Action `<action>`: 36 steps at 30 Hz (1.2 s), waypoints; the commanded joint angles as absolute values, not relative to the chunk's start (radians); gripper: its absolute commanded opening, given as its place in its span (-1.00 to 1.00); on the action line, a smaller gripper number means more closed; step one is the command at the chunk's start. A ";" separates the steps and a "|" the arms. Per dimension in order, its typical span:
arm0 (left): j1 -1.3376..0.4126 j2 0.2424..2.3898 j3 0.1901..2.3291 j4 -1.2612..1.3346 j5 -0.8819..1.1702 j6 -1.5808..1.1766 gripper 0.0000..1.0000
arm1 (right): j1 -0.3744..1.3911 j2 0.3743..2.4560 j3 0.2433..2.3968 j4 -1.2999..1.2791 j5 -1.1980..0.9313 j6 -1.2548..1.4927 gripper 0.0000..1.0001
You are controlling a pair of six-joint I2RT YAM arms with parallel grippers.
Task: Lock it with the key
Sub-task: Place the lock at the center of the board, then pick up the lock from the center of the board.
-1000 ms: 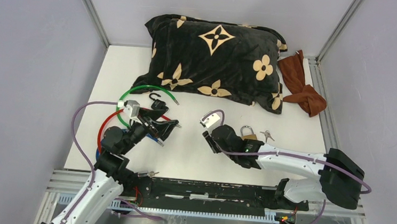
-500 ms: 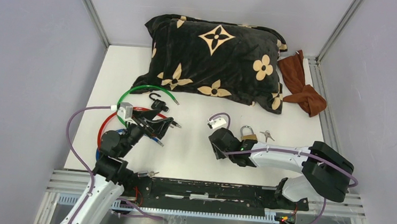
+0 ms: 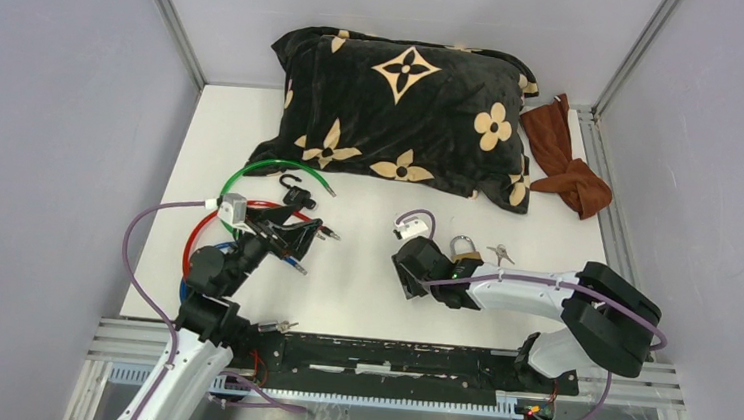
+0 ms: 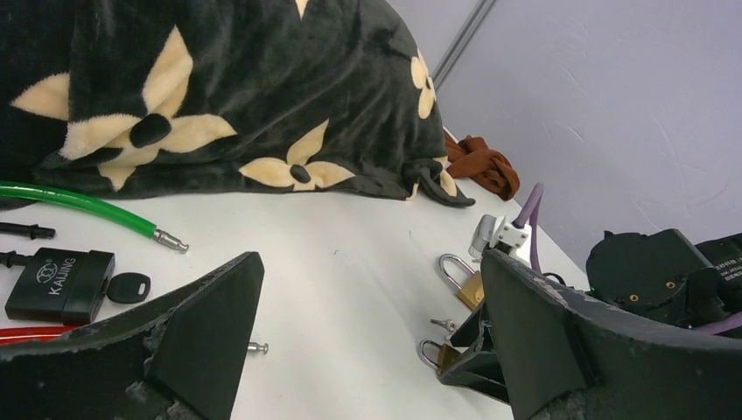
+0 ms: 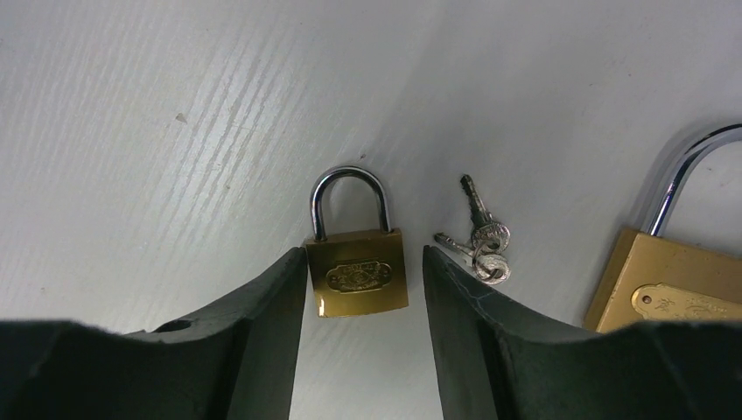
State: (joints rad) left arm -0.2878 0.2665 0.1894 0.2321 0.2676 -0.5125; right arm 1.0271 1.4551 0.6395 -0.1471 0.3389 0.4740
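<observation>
Place: a robotics lab test cell.
Enclosure: plain grey panel walls point(image 3: 42, 144), joined by aluminium corner profiles point(image 3: 170, 19), box in a white table point(image 3: 362, 280).
Rig: a left arm point(image 3: 175, 365) and a right arm point(image 3: 532, 293) stand on an aluminium rail point(image 3: 128, 332) at the near edge, with purple cables point(image 3: 141, 222) looping loose.
Props: a flowered pillow point(image 3: 406, 112), a brown cloth point(image 3: 563, 155), a brass padlock point(image 5: 357, 276) and keys point(image 5: 481, 241) lie loose on the table.

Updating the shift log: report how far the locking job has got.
Done: nothing visibly locked by key yet. In hand: the right gripper straddles the small brass padlock, jaws open, lock flat on the table. The left gripper hangs open, empty. Left: pick up the keys lying beside the padlock, insert one and turn it.
</observation>
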 commanded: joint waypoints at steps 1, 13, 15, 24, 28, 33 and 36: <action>-0.280 0.255 0.185 0.254 0.258 -0.534 0.99 | 1.019 1.458 0.693 -0.202 0.347 0.457 0.17; -0.247 0.224 0.180 0.271 0.242 -0.535 0.99 | 1.109 1.632 1.049 -0.116 0.039 0.140 0.30; -0.218 0.198 0.184 0.273 0.225 -0.532 0.99 | 1.121 1.723 1.135 -0.079 -0.016 0.117 0.29; -0.005 0.064 0.338 0.170 -0.055 -0.519 0.99 | 1.178 2.098 1.545 -0.154 -0.007 0.030 0.18; 0.028 0.047 0.394 0.146 -0.086 -0.452 0.99 | 1.202 2.200 1.648 -0.188 0.035 0.008 0.15; 0.034 0.041 0.423 0.137 -0.106 -0.427 0.99 | 1.205 2.276 1.701 -0.238 0.076 0.023 0.04; 0.034 0.041 0.425 0.139 -0.086 -0.428 0.99 | 1.205 2.290 1.698 -0.267 0.106 0.027 -0.20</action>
